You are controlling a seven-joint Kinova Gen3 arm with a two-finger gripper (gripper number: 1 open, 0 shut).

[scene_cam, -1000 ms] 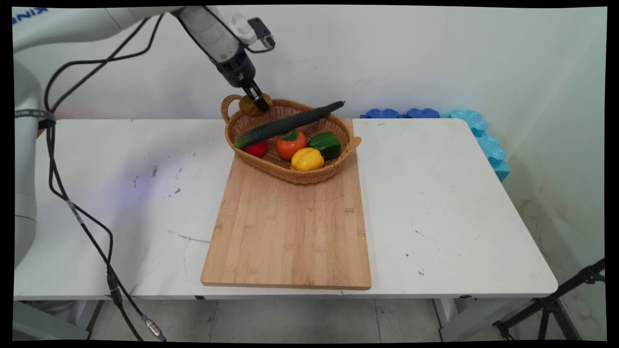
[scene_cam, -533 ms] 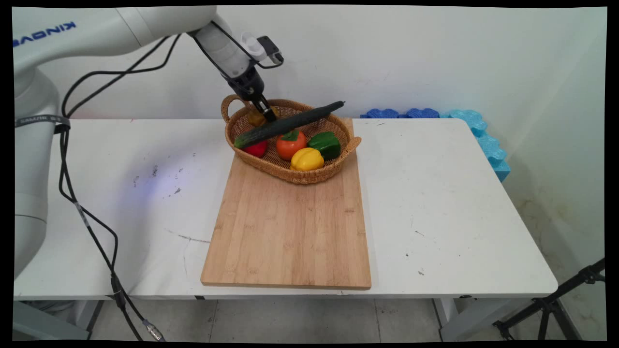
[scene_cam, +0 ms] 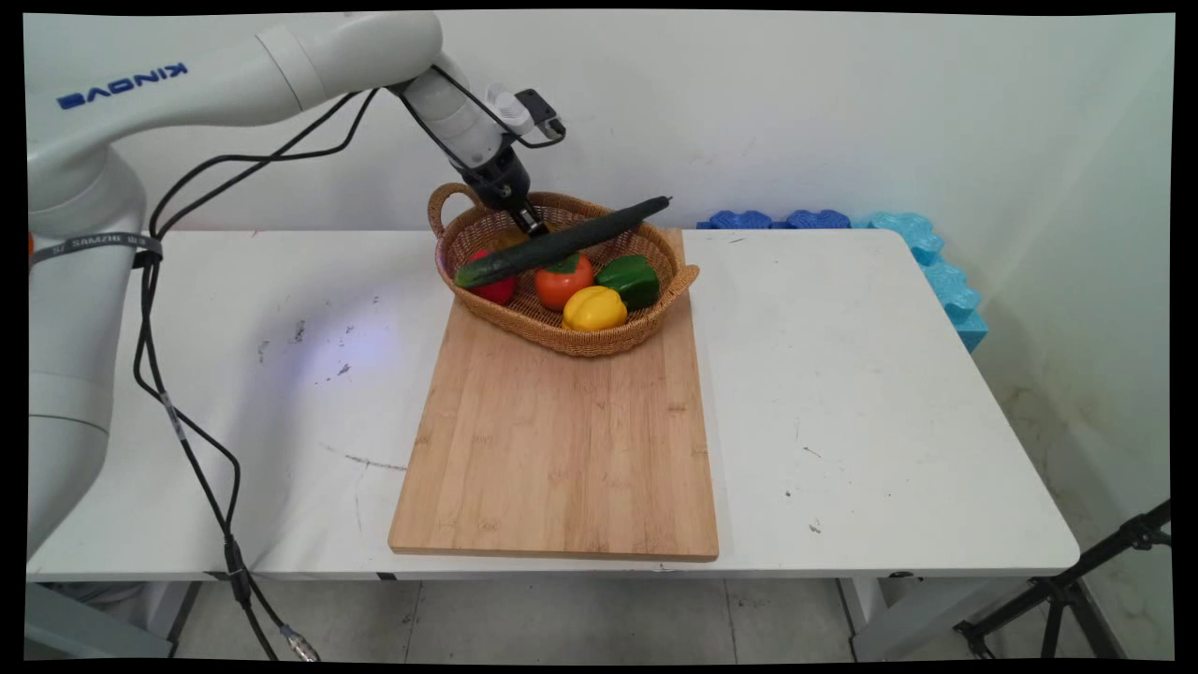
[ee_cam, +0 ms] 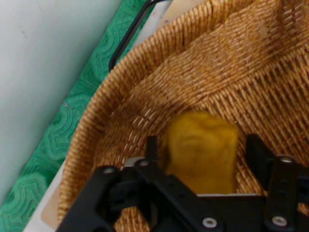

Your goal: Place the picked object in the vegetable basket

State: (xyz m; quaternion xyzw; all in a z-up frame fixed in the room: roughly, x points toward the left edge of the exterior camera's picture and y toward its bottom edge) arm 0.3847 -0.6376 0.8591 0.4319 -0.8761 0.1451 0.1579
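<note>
Down inside the basket's (scene_cam: 562, 346) far left end, behind the cucumber (scene_cam: 562, 241), the gripper (ee_cam: 203, 145) has sunk from rim height with the ochre-yellow lump (ee_cam: 200, 154). Its jaws stand spread either side of the lump (one touching it, the other seemingly just clear).

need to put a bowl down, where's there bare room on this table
The cutting board is bare from the basket to its near edge. The table is bare right of the board, and left of it too. The basket is crowded: cucumber, tomato, peppers, and the gripper inside it.
</note>
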